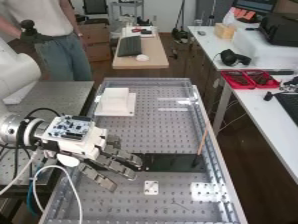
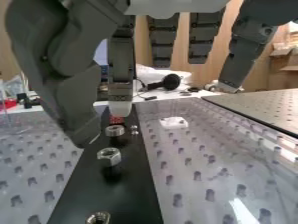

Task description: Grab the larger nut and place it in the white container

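Bright glare patches on the bench (image 1: 179, 140) (rather harsh)

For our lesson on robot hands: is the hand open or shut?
Open: the hand has its fingers nearly straight and apart, curled round none of the nuts.

Brown flooring (image 1: 181, 67) is seen around a wood-topped desk (image 1: 158, 56); a white desk (image 1: 261, 111) is set nearby; light is reflected by the tabletop (image 1: 149, 131).
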{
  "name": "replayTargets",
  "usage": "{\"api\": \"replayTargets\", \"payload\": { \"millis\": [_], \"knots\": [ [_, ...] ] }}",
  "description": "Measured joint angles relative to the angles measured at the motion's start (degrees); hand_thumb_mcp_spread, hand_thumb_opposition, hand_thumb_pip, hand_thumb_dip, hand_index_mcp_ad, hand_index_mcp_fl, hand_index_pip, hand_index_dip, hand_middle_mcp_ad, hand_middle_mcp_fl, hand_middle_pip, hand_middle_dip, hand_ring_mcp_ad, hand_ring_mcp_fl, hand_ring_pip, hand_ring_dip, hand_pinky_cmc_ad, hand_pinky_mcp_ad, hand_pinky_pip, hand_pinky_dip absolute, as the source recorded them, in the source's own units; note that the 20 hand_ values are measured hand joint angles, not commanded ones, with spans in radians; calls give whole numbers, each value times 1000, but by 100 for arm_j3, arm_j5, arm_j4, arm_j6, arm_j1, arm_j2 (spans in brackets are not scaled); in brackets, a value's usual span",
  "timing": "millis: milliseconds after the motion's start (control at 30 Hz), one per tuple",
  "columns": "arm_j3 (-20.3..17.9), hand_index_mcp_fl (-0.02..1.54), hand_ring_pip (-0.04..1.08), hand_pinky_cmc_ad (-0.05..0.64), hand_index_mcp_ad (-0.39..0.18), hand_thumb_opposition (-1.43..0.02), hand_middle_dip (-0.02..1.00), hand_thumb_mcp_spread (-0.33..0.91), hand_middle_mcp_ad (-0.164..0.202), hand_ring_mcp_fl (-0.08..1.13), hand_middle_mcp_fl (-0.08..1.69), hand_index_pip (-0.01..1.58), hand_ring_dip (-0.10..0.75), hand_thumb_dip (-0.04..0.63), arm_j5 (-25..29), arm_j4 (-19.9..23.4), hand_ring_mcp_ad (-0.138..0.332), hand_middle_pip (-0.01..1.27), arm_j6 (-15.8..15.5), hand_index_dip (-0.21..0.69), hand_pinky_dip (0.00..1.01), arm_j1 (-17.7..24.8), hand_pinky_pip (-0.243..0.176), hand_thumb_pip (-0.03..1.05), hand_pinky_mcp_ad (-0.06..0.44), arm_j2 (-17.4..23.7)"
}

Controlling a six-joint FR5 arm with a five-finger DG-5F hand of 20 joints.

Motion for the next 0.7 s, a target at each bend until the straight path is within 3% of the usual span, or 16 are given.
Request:
{"api": "replayTargets", "payload": {
  "millis": [100,333,567,700],
  "knots": [
    [-78,23,134,431,-162,-869,246,295,75,0,3,1557,124,140,-100,323,180,129,-86,-5,620,-35,-124,791,344,-103],
    [-198,23,227,407,-164,-866,202,295,75,0,0,1555,103,140,-289,809,176,127,-186,-9,672,-78,-124,806,326,-287],
    [-130,23,260,394,-164,-866,154,291,75,2,3,1557,61,147,-337,779,164,127,-206,-24,744,-122,-124,810,328,-381],
    [-59,23,272,396,-164,-866,138,295,73,-2,0,1555,47,159,-384,711,164,126,-219,-26,761,-163,-124,873,328,-431]
  ]
}}
